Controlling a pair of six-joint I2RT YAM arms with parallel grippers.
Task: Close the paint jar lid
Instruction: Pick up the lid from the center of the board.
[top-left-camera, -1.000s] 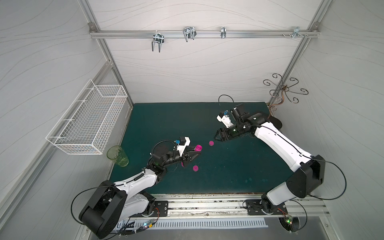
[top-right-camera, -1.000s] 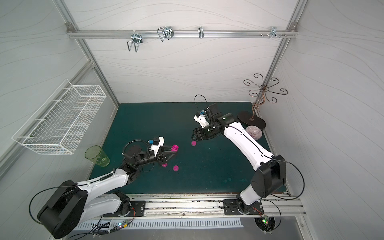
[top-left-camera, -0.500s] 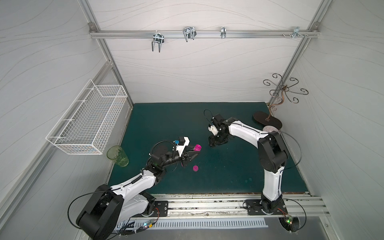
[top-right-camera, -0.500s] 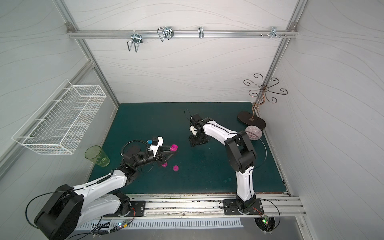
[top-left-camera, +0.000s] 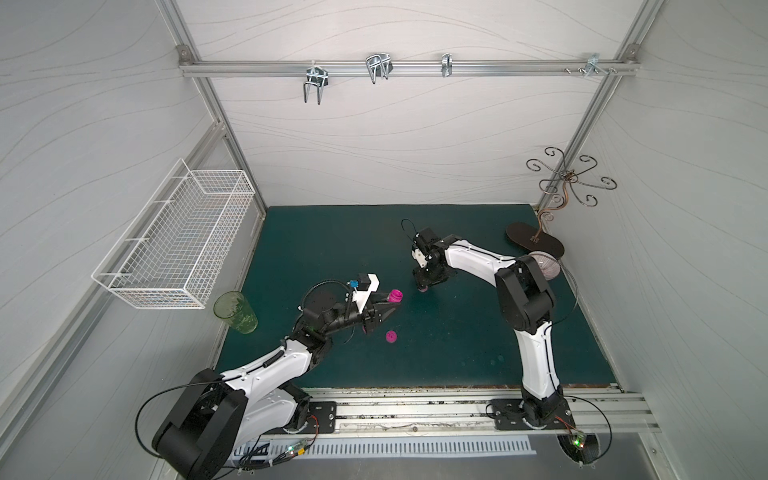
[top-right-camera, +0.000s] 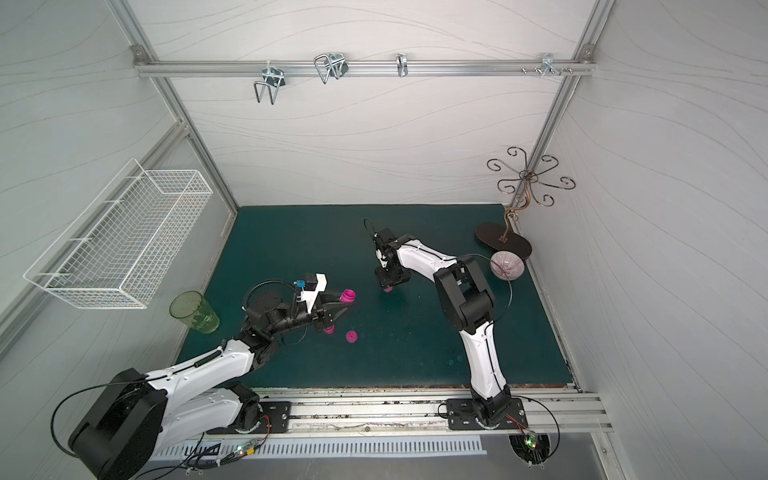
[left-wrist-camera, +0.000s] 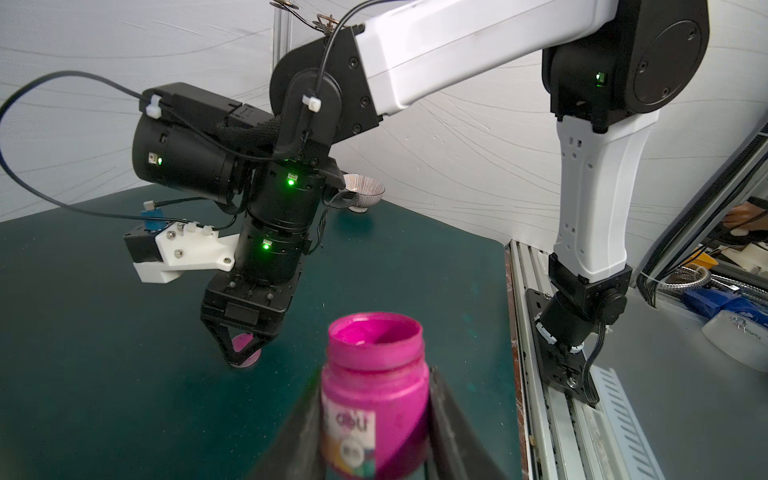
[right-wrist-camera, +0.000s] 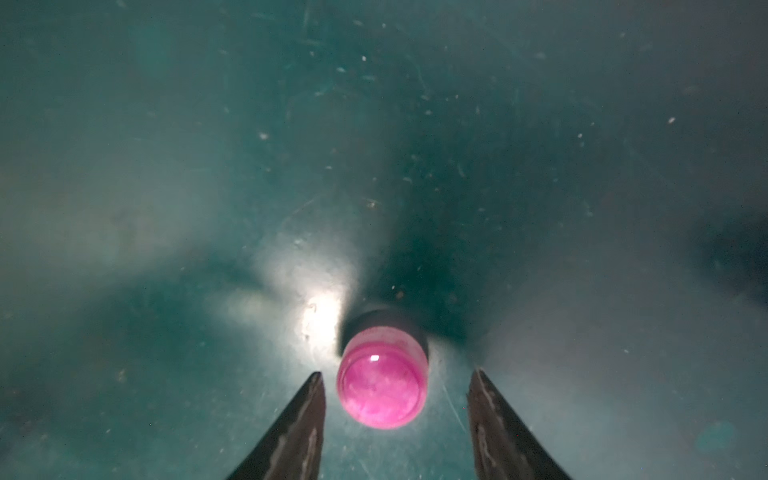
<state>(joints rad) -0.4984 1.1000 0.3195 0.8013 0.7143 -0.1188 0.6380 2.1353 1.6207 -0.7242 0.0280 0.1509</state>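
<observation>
Straddling the pink lid (right-wrist-camera: 382, 392), which lies on the green mat (top-left-camera: 457, 332) near the open paint jar (left-wrist-camera: 376, 345), the right gripper (right-wrist-camera: 397, 372) hangs directly above it, jaws spread with gaps either side, while the left gripper (left-wrist-camera: 373, 399) pinches the jar upright.

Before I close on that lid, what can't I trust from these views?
- The lid, both top views: mostly hidden under the right gripper.
- Base of the paint jar, left wrist view: cut off by the edge.
- The pink piece on the mat, both top views: too small to identify.
</observation>
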